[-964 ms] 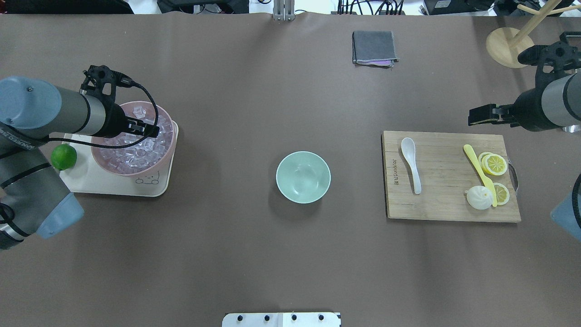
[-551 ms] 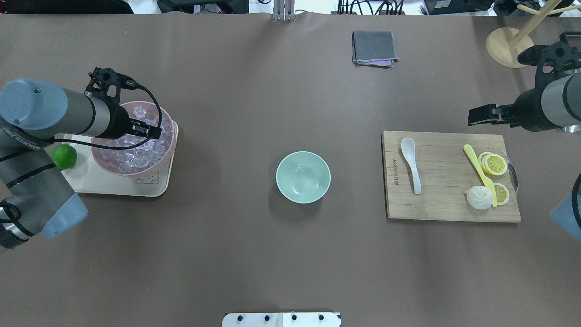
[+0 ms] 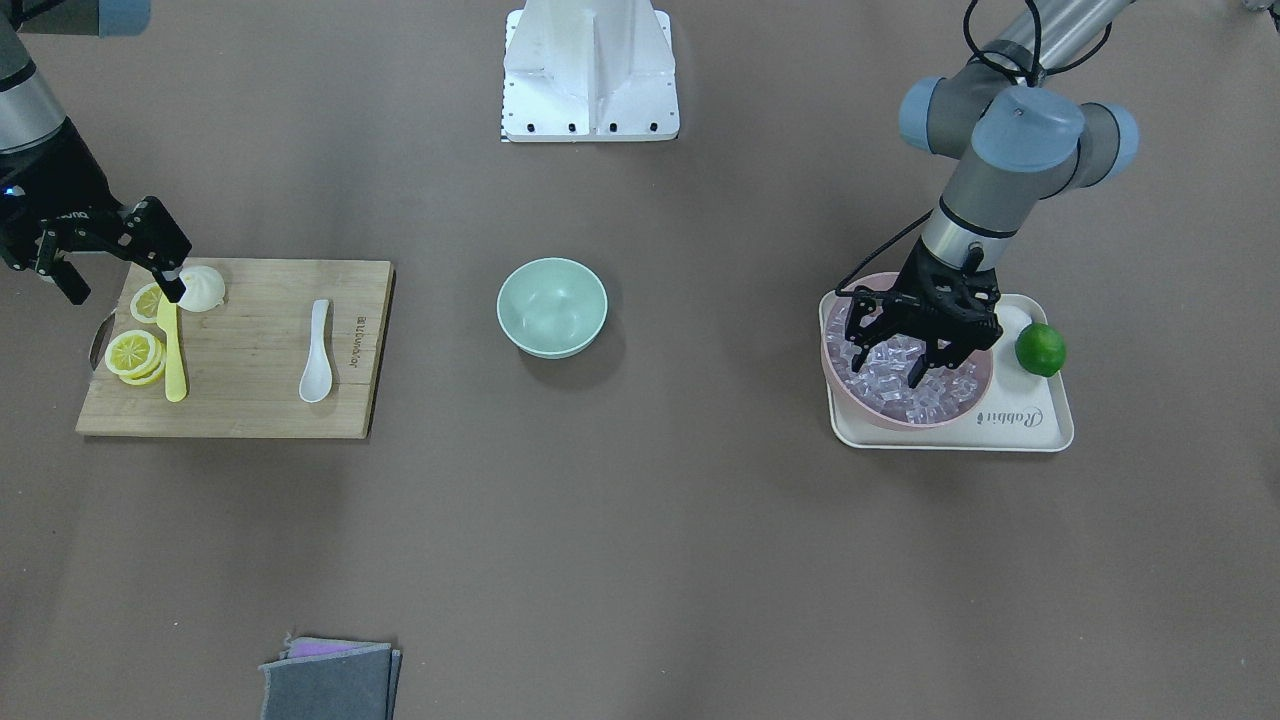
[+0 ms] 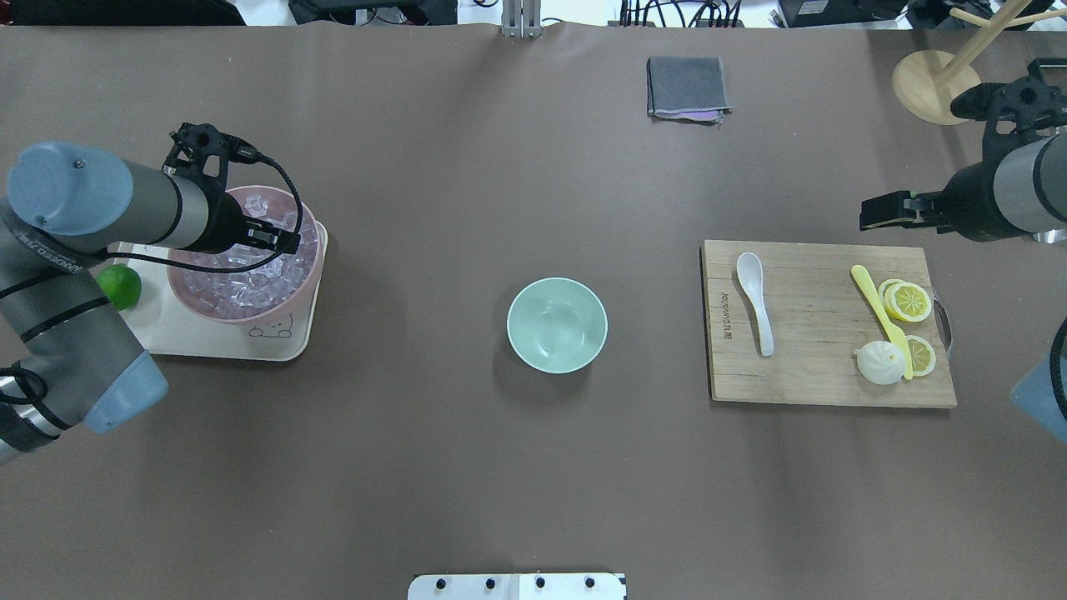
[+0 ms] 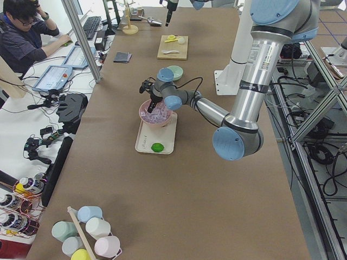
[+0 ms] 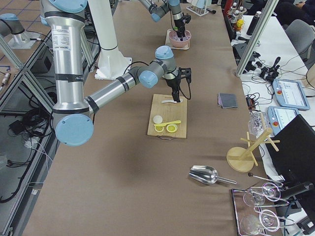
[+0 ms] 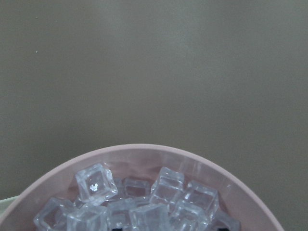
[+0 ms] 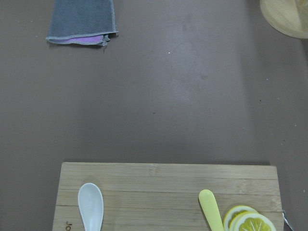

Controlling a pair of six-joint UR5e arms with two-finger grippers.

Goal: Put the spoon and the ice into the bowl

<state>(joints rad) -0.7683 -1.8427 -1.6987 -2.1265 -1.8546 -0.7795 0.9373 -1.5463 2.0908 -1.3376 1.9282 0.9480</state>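
One white spoon (image 4: 756, 302) lies on the cutting board (image 4: 817, 367) with one yellow knife (image 4: 879, 312), one bun (image 4: 879, 363) and three lemon slices (image 4: 907, 301), well apart from the single mint bowl (image 4: 557, 325) at mid-table. Ice (image 7: 96, 182), too many cubes to count, fills one pink bowl (image 4: 242, 310) on a tray (image 4: 283, 342) beside one lime (image 4: 119, 286). The left gripper (image 3: 918, 352), fingers spread, hangs low over the cubes, while the right gripper (image 3: 125, 285) hangs wide apart, holding nothing, over the board's lemon end

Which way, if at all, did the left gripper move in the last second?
Yes, slightly. In the overhead view the left gripper has shifted rightward over the pink bowl, toward its right rim.
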